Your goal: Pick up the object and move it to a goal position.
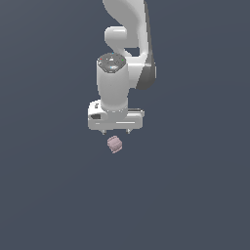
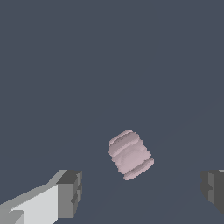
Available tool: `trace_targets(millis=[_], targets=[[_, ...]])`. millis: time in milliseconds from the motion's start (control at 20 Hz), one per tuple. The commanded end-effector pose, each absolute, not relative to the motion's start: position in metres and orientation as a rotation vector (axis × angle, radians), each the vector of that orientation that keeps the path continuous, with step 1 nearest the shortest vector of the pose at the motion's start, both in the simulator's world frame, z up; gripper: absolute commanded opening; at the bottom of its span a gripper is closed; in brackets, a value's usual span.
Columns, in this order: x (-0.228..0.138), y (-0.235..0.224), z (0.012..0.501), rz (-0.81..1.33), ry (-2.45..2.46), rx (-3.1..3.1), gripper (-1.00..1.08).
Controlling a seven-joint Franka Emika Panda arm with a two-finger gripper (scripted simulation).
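I have the gripper (image 1: 115,132) hanging above the object (image 1: 114,144), its fingers (image 2: 70,192) spread wide and holding nothing. I keep them that far apart so the lump can pass between them on the way down. In the wrist view the object (image 2: 130,154) sits ahead of the gap between the two finger pads, not yet between them, so I judge the descent and centring are not done.

The object lies on the plain dark surface (image 1: 49,195), near its middle as far as I can tell; no edge or corner of the surface shows. It is small, pale pink, roughly cube-shaped with rounded, ribbed edges, and it lies turned askew to the fingers' line. The finger pads are grey and blocky with a matte look; the gripper body is smooth white.
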State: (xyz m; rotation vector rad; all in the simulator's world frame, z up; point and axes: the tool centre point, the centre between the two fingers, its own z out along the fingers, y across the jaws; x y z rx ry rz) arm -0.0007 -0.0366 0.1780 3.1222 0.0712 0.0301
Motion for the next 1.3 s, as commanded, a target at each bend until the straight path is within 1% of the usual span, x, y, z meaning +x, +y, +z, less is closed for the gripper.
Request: trace_targets(millis=[0, 800, 1250], targets=[[-0.002, -0.038, 0.172, 0.027, 0.126, 3.12, 1.0], [-0.018, -0.049, 0.114, 0.004, 0.696, 3.054, 1.0], [-0.024, -0.052, 0.095, 0.0, 0.891, 3.011, 1.0]])
